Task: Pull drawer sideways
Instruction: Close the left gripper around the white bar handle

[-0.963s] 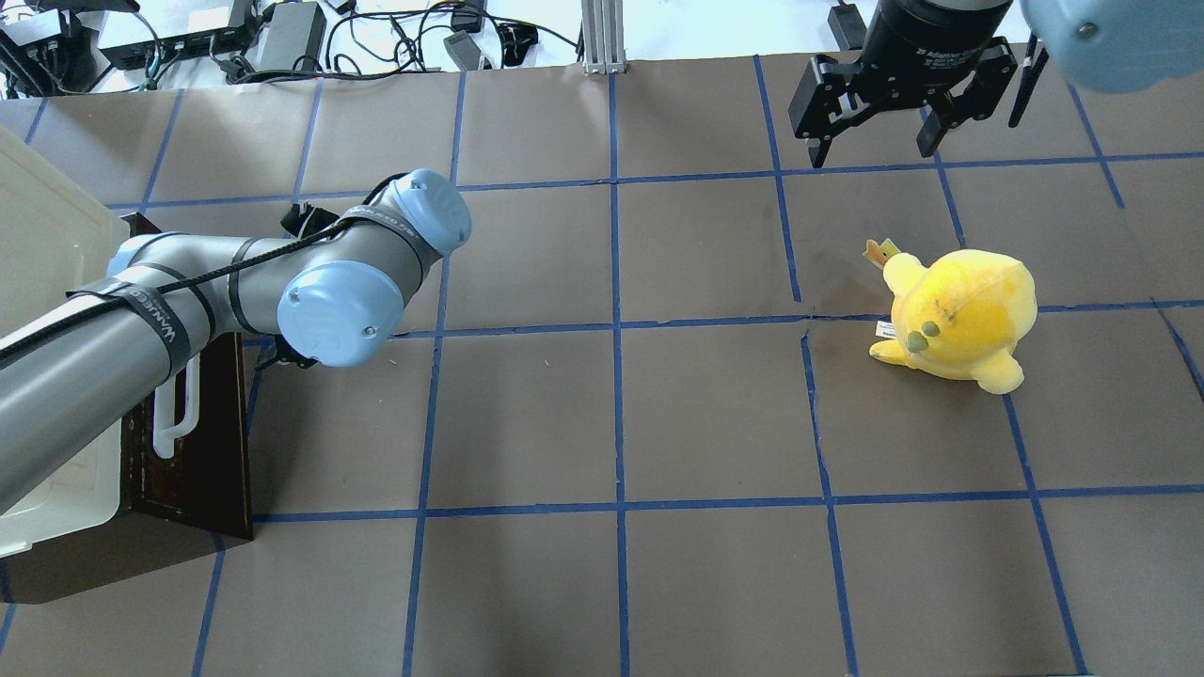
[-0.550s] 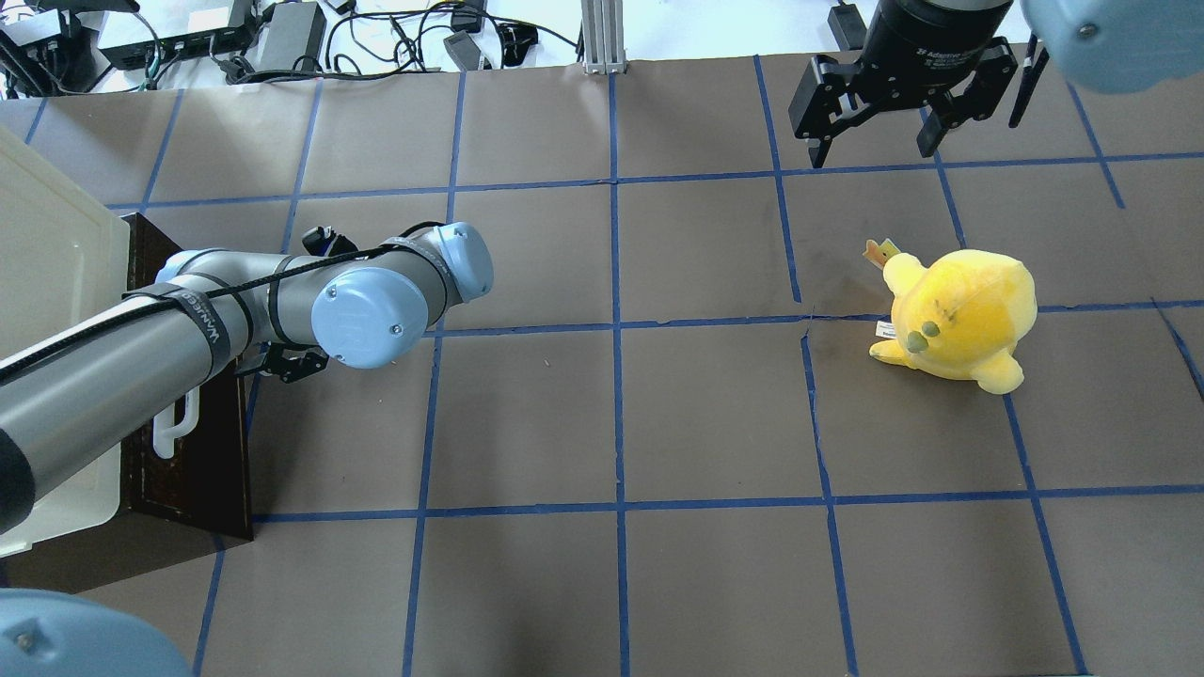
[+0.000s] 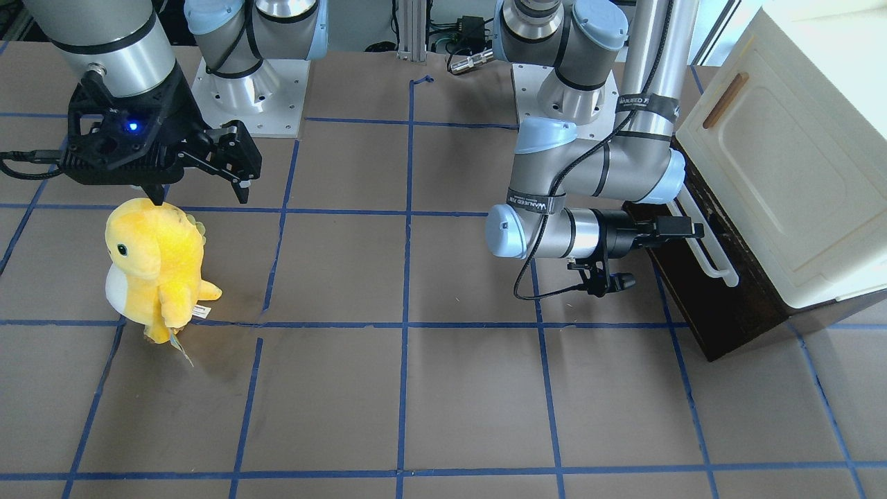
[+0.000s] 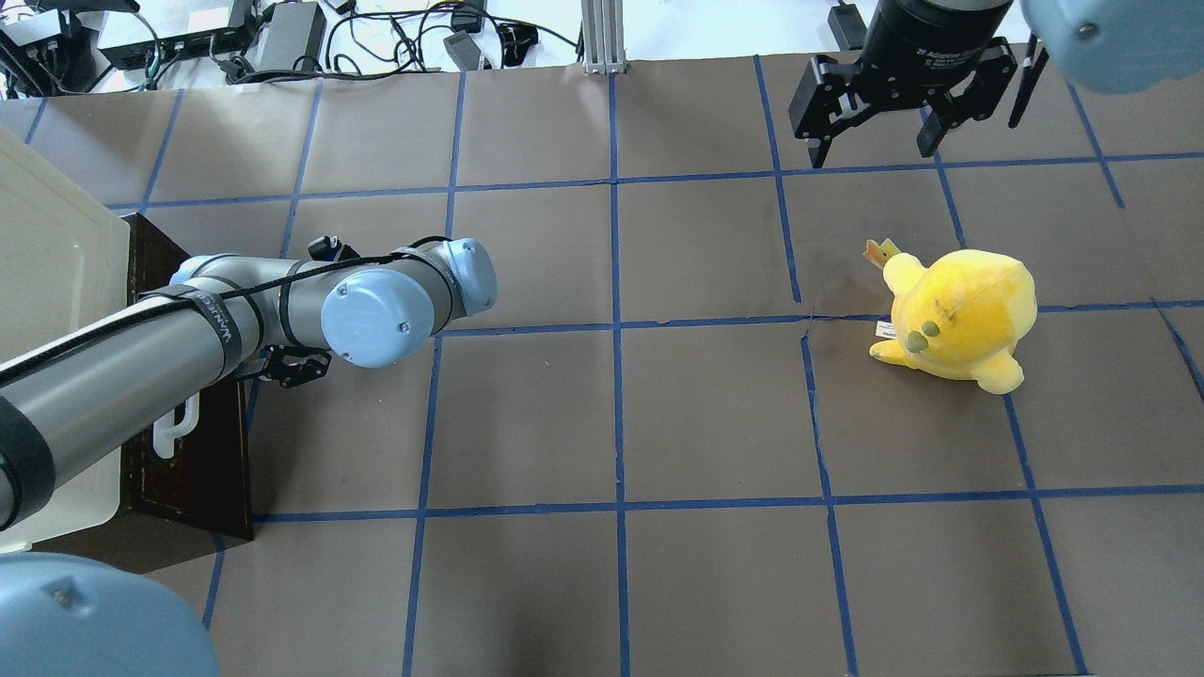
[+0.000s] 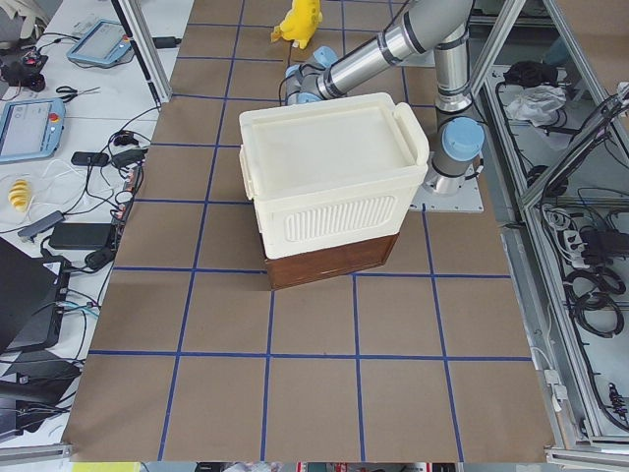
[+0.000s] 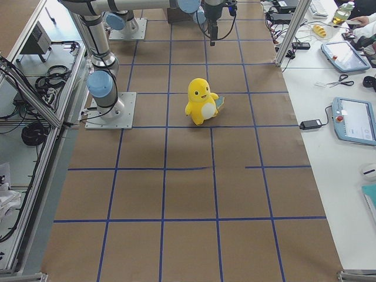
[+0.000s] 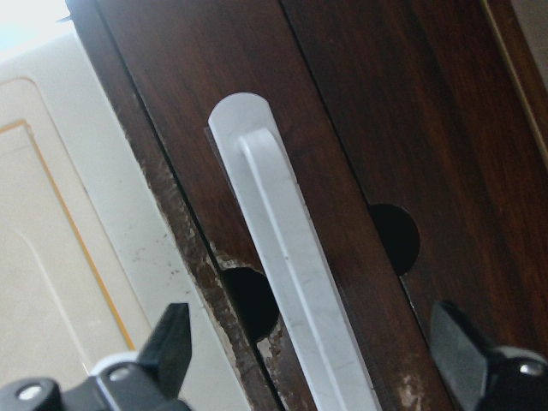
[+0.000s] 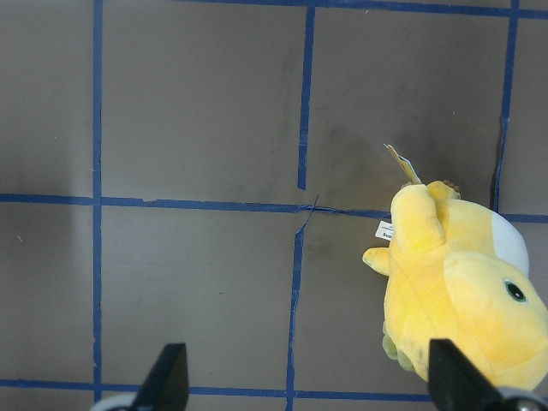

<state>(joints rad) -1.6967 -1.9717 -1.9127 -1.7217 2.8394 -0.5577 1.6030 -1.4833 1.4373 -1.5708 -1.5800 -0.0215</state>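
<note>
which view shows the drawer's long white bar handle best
Left wrist-mounted: the long white bar handle on the dark brown wooden drawer fills the frame. Front-facing shows it small; overhead, the left arm hides most; other views miss it.

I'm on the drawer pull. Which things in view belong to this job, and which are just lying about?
Part of the job:
- drawer, dark brown
- white bar handle on its front
- left tool, open, one finger on each side of the handle

Just lying about:
- yellow plush toy on the table
- cream-white cabinet on top of the drawer
- right tool, open, holding nothing
</note>
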